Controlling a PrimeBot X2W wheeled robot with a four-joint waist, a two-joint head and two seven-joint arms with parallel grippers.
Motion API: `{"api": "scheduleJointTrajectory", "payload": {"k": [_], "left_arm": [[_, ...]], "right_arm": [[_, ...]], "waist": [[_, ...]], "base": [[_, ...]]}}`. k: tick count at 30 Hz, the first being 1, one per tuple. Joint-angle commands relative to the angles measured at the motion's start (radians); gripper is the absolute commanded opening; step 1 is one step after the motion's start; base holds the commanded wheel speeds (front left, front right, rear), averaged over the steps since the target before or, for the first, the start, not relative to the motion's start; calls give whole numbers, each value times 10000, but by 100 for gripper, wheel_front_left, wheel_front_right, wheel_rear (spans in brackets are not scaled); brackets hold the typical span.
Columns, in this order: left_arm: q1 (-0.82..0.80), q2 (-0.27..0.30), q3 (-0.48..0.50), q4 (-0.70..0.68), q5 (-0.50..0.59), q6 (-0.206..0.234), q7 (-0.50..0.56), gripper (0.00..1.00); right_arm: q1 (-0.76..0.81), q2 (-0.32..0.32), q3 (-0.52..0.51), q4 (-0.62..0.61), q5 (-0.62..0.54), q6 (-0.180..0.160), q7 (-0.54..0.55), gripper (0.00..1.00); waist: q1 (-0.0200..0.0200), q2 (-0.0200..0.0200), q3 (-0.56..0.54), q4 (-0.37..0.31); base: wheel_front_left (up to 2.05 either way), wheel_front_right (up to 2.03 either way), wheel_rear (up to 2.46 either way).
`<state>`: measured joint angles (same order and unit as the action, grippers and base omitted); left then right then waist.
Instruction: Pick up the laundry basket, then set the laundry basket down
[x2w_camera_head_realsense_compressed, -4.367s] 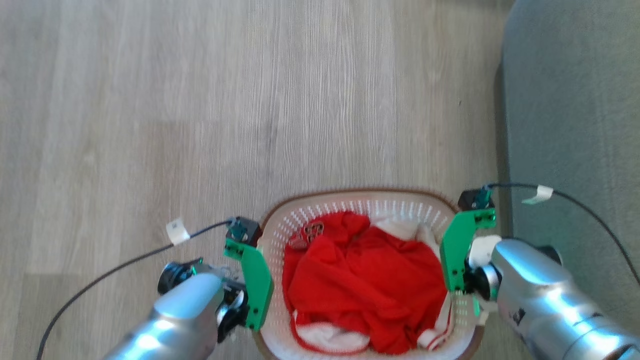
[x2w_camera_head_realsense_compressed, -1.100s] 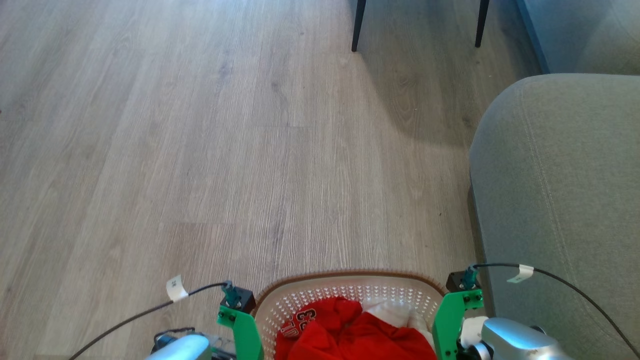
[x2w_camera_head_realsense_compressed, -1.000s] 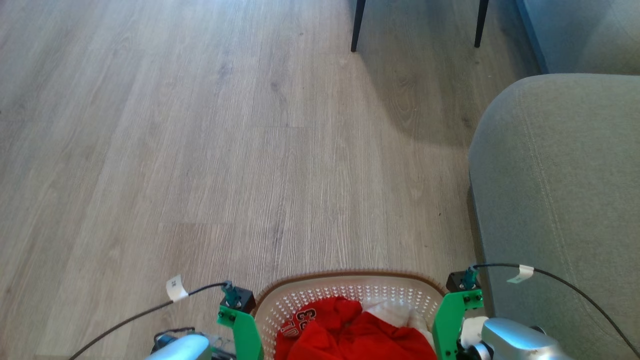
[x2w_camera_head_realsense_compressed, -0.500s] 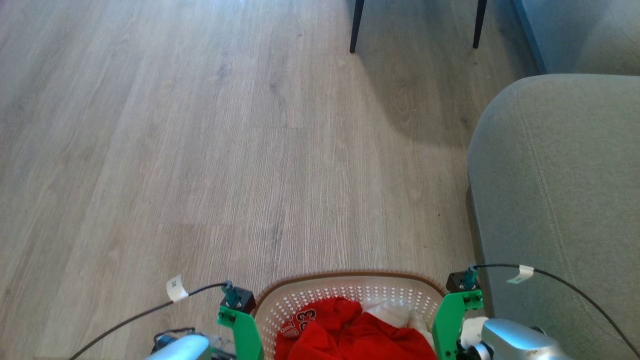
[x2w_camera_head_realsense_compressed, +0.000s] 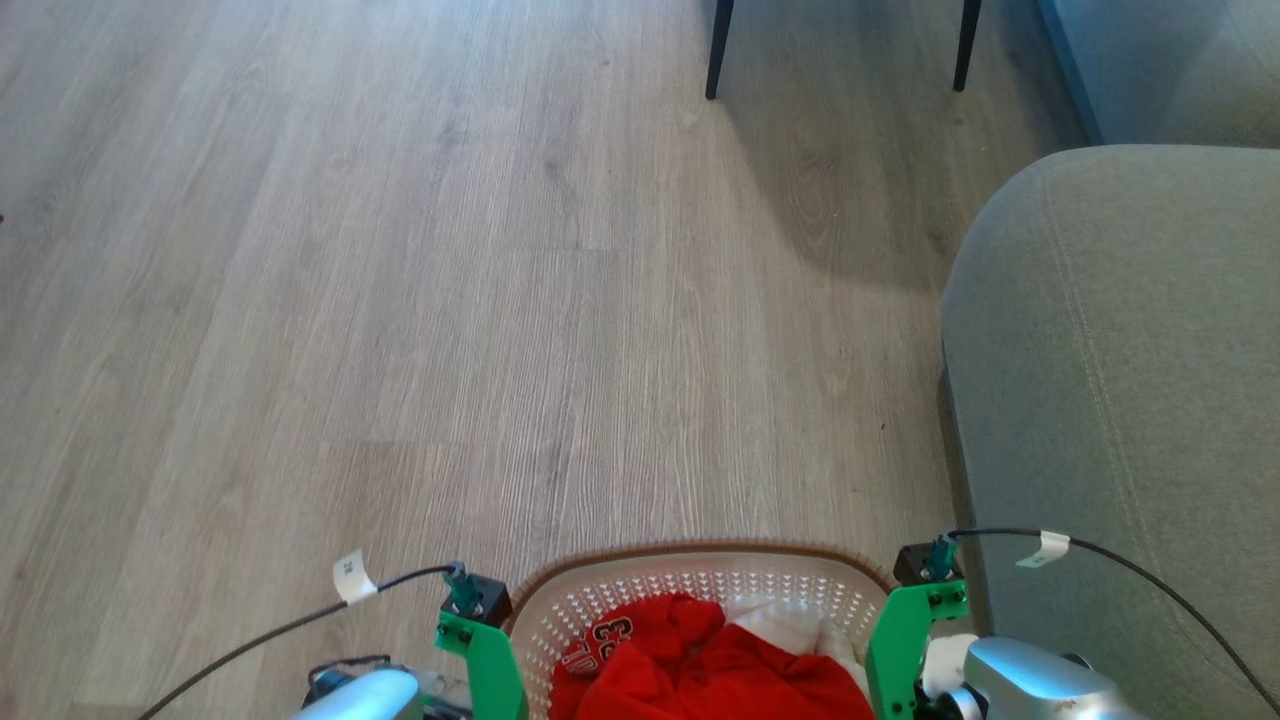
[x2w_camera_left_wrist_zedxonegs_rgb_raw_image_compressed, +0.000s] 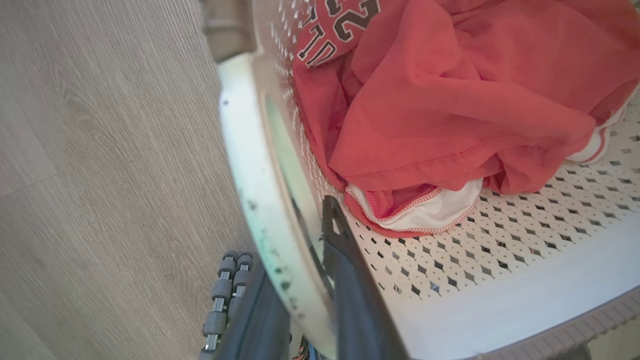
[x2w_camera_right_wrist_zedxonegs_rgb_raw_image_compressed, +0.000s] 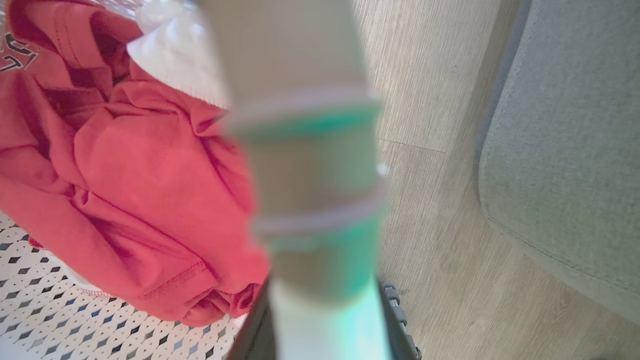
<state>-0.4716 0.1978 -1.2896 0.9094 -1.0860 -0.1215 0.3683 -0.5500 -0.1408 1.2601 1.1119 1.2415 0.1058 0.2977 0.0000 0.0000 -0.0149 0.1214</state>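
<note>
White perforated plastic with a brown woven-look rim: the laundry basket (x2w_camera_head_realsense_compressed: 700, 553) sits at the bottom middle of the head view, between the two arms, over the pale wood floor (x2w_camera_head_realsense_compressed: 400, 300). Whether its base touches the floor I cannot tell. A crumpled red garment (x2w_camera_head_realsense_compressed: 700, 665) with dark lettering lies inside it, with a bit of white cloth (x2w_camera_head_realsense_compressed: 790, 625) just beside it toward the right wall.

In the left wrist view the left tool (x2w_camera_left_wrist_zedxonegs_rgb_raw_image_compressed: 280, 240) is clamped on the basket's white left handle (x2w_camera_left_wrist_zedxonegs_rgb_raw_image_compressed: 250, 165). One dark finger (x2w_camera_left_wrist_zedxonegs_rgb_raw_image_compressed: 350, 290) lies inside against the perforated wall, and the other (x2w_camera_left_wrist_zedxonegs_rgb_raw_image_compressed: 220, 305) is outside it. In the right wrist view the right tool (x2w_camera_right_wrist_zedxonegs_rgb_raw_image_compressed: 325, 325) straddles the other handle (x2w_camera_right_wrist_zedxonegs_rgb_raw_image_compressed: 310, 165), which is a close, blurred pale shape. A dark finger (x2w_camera_right_wrist_zedxonegs_rgb_raw_image_compressed: 397, 320) shows on the outer side and another on the inner side, so the tool looks closed on that handle.

A grey sofa (x2w_camera_head_realsense_compressed: 1120, 400) stands just to the right of the basket, near the right arm. Two dark chair legs (x2w_camera_head_realsense_compressed: 715, 50) stand on the floor far ahead.
</note>
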Motion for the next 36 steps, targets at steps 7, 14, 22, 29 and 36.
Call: {"api": "scheduleJointTrajectory", "payload": {"k": [7,14,22,29,36], "left_arm": [[-488,-153,93,-277,12,-92,-121,0],[-904,-286,93,-149,25,-92,-367,0],[-1750,-608,93,284,120,-92,-940,0],[-2687,-1033,283,1019,-67,-92,-1837,0],[-3685,-1337,265,1413,-49,-92,-2558,0]], "right_arm": [[-496,176,104,-448,-5,249,-156,0],[-914,90,121,-489,-86,249,-439,0],[-1632,-126,133,-484,-324,249,-1043,0],[-2331,-309,132,-354,-497,249,-1700,0],[-3099,-456,15,11,-610,249,-2506,0]], "waist": [[0,0,192,58],[0,0,1213,77],[0,0,2887,85],[0,0,4348,160],[0,0,5827,307]], "base": [[0,0,0],[0,0,0],[0,0,0],[0,0,0],[0,0,0]]}}
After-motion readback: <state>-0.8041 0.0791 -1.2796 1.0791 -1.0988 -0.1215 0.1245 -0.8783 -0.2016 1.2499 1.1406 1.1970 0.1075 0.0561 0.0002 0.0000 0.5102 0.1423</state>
